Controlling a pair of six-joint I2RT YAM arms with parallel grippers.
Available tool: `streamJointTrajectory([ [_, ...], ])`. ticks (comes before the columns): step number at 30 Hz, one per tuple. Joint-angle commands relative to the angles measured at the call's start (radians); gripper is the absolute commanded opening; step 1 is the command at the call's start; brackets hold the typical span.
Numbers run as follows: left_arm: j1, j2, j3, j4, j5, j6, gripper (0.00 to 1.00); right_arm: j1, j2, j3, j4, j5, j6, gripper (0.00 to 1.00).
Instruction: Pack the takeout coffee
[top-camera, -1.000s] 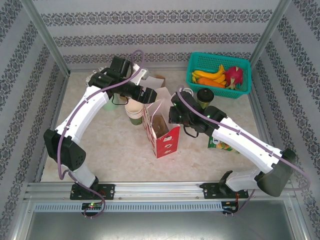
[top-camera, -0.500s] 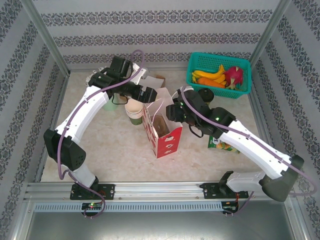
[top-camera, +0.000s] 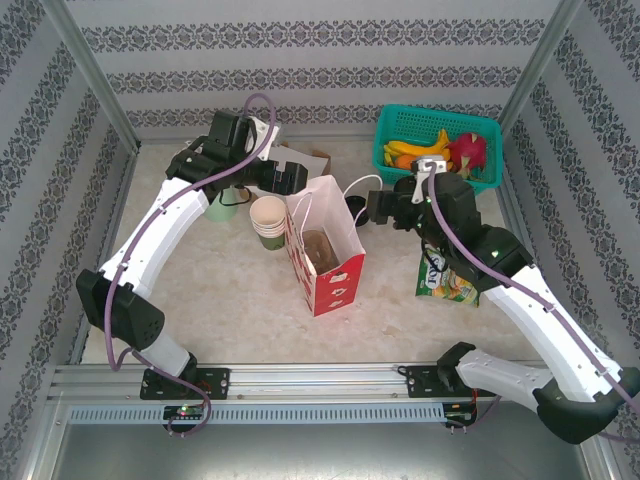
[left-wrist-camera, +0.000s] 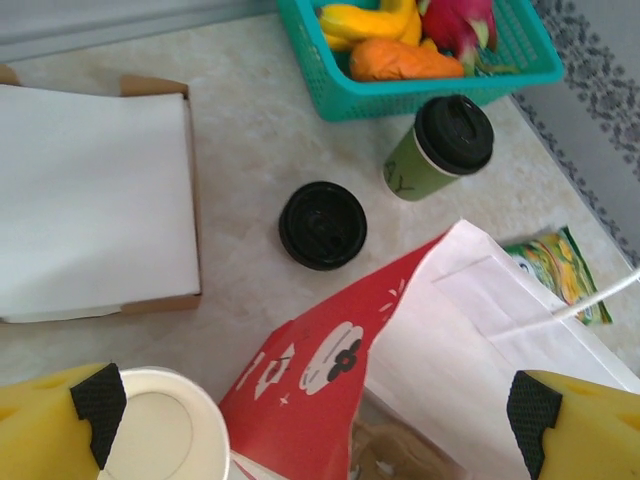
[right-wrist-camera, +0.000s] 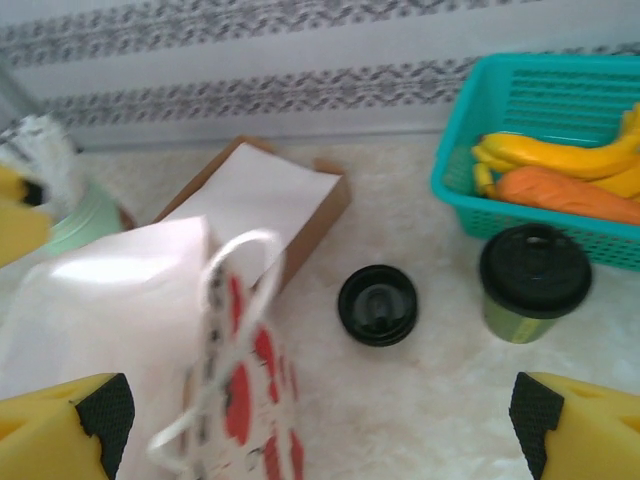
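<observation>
With both sets of jaws spread wide and holding nothing, the lidded coffee cup (right-wrist-camera: 530, 280) stood on the counter (right-wrist-camera: 420, 420) at 3 o'clock from the loose black lid (right-wrist-camera: 377, 304), and I feared a hasty pinch would tip it or snag the red paper bag (right-wrist-camera: 110, 300) by its handle.

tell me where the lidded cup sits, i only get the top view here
Observer: The cup stands upright on the table, just in front of the basket, with its lid on.
Operator: is the loose lid touching it
Observer: No. The loose lid lies flat on the table, apart from the cup, between it and the box.
Operator: right end effector holding anything
Observer: No. The right end effector is wide open and grips nothing.
</observation>
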Motion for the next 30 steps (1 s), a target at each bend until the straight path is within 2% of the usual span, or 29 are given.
streamJointTrajectory([
  [1, 0.011, -0.055, -0.040, 0.103, -0.100, -0.072, 1.00, -0.104, 0.008, -0.055, 0.041, -0.034, -0.013, 0.98],
  [7, 0.011, -0.136, -0.140, 0.221, -0.217, -0.130, 1.00, -0.293, 0.066, -0.133, 0.119, -0.100, -0.022, 0.98],
  [12, 0.012, -0.198, -0.239, 0.341, -0.292, -0.180, 0.99, -0.412, 0.183, -0.146, 0.133, -0.195, -0.059, 0.98],
  [19, 0.011, -0.258, -0.397, 0.577, -0.320, -0.260, 0.99, -0.464, 0.400, -0.066, 0.130, -0.272, -0.158, 0.98],
  [22, 0.012, -0.254, -0.395, 0.571, -0.329, -0.250, 0.99, -0.468, 0.513, 0.037, 0.069, -0.298, -0.180, 0.98],
  [30, 0.013, -0.253, -0.385, 0.556, -0.352, -0.204, 1.00, -0.469, 0.680, 0.157, 0.030, -0.198, -0.113, 0.98],
])
